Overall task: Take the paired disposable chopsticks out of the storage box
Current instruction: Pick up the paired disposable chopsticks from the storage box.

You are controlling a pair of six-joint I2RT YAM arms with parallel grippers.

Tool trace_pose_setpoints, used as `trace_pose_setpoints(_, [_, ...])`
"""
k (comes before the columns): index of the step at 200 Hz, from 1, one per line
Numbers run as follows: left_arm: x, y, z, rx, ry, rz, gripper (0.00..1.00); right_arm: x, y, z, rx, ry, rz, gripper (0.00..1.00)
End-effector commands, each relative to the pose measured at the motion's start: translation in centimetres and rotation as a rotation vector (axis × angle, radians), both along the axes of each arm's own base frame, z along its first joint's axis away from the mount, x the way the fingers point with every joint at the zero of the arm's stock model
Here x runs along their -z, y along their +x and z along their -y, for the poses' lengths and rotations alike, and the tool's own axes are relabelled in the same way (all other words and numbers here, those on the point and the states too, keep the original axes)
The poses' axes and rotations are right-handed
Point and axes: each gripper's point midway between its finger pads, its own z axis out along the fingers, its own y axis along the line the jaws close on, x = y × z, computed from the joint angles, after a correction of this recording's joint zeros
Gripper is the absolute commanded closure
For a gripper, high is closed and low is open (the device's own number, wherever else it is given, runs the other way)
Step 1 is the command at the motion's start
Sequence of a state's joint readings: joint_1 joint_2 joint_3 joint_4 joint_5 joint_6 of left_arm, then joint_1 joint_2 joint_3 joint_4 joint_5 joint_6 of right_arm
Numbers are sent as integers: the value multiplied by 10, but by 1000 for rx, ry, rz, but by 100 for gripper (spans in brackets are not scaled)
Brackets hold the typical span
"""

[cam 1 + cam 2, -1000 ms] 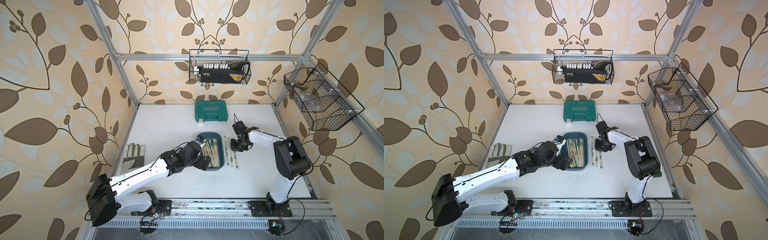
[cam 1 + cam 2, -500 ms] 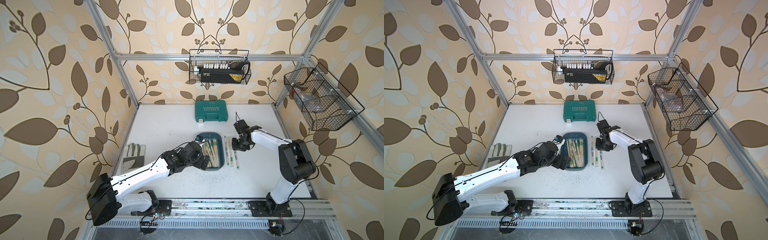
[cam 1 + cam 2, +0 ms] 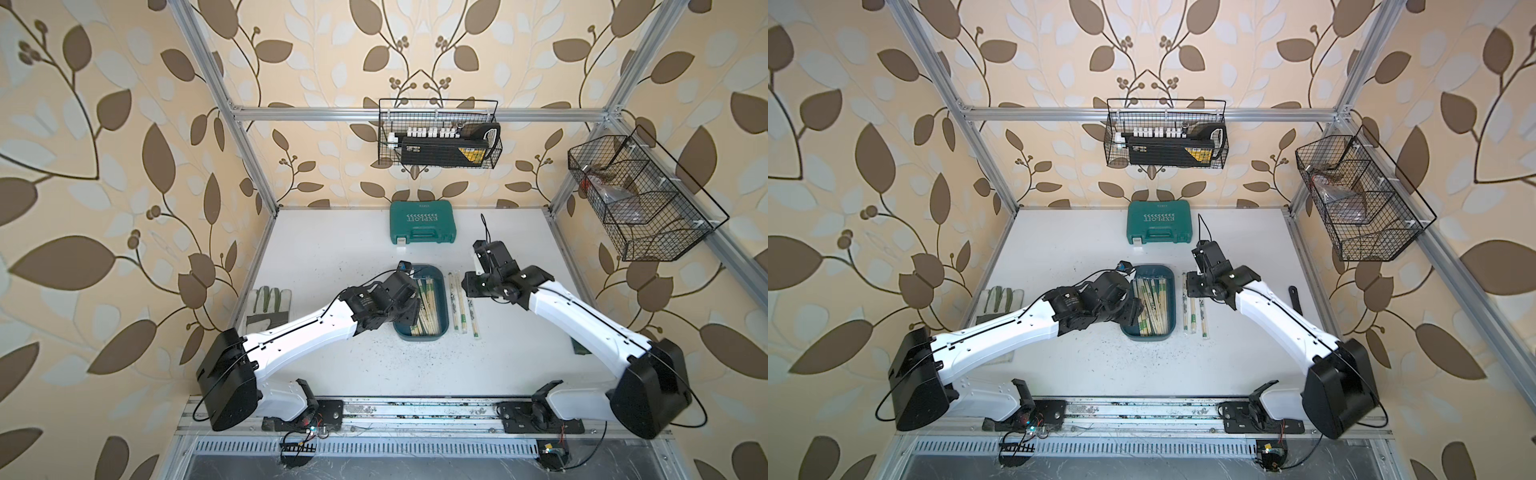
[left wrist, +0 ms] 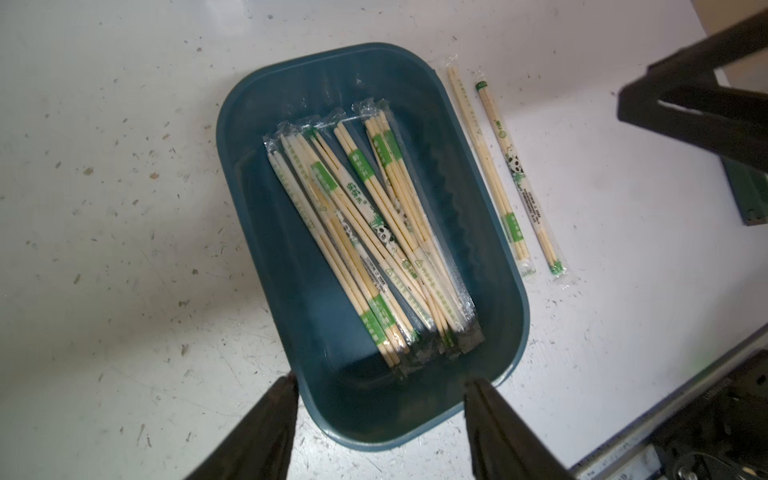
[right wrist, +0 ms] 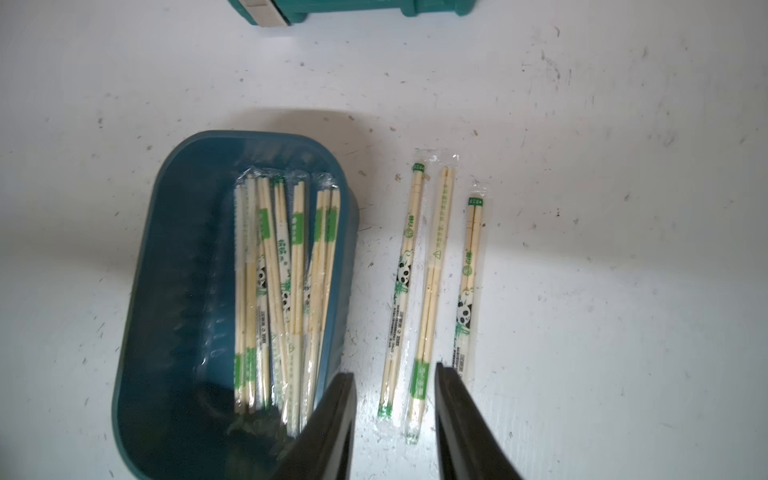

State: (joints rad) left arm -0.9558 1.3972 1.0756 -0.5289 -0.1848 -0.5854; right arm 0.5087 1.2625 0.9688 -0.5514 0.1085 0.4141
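left gripper (image 4: 380, 380) about half open, empty, tips over the near end of the box (image 4: 478, 187); chopsticks (image 4: 365, 232) piled in it just ahead. right gripper (image 5: 394, 372) part open, empty; three loose pairs (image 5: 432, 282) on the table (image 5: 582, 208), near ends at its tips.

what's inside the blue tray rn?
A loose, overlapping pile of wrapped chopstick pairs lies in the storage box, toward one long side; the floor beside it is bare. Upper pairs cover the lower ones, so there is no exact count.
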Motion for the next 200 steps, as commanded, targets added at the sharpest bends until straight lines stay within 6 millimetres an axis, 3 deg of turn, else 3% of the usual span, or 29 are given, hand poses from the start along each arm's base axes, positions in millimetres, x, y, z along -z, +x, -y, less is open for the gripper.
trace_pose_setpoints(1, [1,12,14,-50,26,-47,50,-13,-4,4,-9,-40,188,64])
trace_pose_setpoints(18, [10,23,27,-75,53,-92,56,-14,-15,14,10,-38,277,63])
trace_pose_setpoints(70, [48,55,39,-138,98,-242,57,-29,-48,27,14,62,482,61])
trace_pose_setpoints(92, [59,65,39,-149,115,-266,61,-29,-50,28,9,78,509,59])
trace_pose_setpoints(158, [76,89,53,-139,116,-281,61,-17,-44,20,-19,40,490,59])
trace_pose_setpoints(200, [92,94,63,-133,134,-320,61,-18,-44,24,-6,29,501,59])
